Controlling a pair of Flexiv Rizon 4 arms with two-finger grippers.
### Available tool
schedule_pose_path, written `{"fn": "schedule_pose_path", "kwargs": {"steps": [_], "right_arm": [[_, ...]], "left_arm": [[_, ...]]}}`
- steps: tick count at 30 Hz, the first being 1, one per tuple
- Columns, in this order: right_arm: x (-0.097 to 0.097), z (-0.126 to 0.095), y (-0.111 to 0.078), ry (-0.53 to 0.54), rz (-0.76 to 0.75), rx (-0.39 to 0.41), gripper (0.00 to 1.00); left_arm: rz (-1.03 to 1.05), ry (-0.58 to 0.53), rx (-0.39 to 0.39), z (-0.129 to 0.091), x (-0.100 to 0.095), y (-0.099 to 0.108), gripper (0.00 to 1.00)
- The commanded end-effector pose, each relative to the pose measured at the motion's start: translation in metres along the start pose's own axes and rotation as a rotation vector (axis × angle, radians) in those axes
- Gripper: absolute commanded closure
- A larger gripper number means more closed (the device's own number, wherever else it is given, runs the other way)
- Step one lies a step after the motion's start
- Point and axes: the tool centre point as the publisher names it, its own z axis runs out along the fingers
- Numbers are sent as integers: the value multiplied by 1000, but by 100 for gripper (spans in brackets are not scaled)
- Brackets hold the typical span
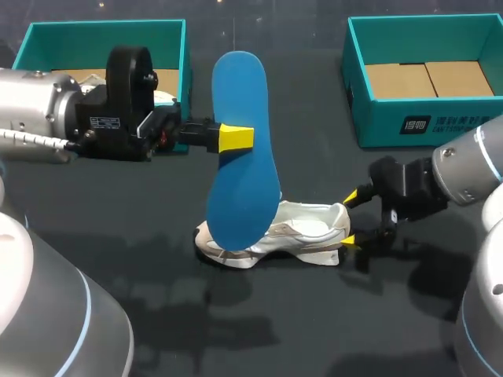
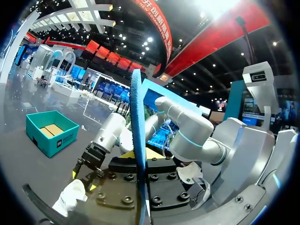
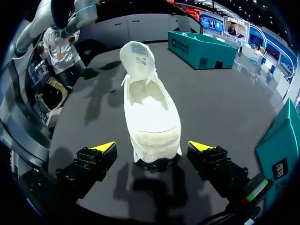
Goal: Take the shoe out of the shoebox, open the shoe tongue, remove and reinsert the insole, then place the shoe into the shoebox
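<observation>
My left gripper [image 1: 236,137] is shut on a blue insole [image 1: 240,149] and holds it raised above the table, its lower end hanging in front of the shoe. Seen edge-on in the left wrist view, the insole [image 2: 137,131] stands as a thin blue strip between my left gripper's [image 2: 140,157] fingers. The white shoe [image 1: 275,234] lies on the dark table, toe to the left and tongue pulled open [image 3: 137,56]. My right gripper [image 1: 350,220] is open at the shoe's heel [image 3: 157,145]. Its yellow tips sit on either side of the heel without touching it.
A teal shoebox [image 1: 102,35] stands at the back left behind my left arm. A second teal shoebox [image 1: 424,118] with a cardboard floor stands at the back right. Dark table surface lies in front of the shoe.
</observation>
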Motion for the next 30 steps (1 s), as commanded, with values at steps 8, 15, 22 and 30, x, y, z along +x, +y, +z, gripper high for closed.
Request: {"fn": "schedule_pose_path", "kwargs": {"steps": [8,15,22,30], "right_arm": [[8,-10,39,7,39,399,0],[14,-19,48,2,196,655,0],[14,-19,48,2,196,655,0],[11,-6,63,34,253,774,0]], "left_arm": [[0,1,1,2,-1,0,100],[0,1,1,2,-1,0,100],[0,1,1,2,-1,0,100],[0,1,1,2,-1,0,100]]}}
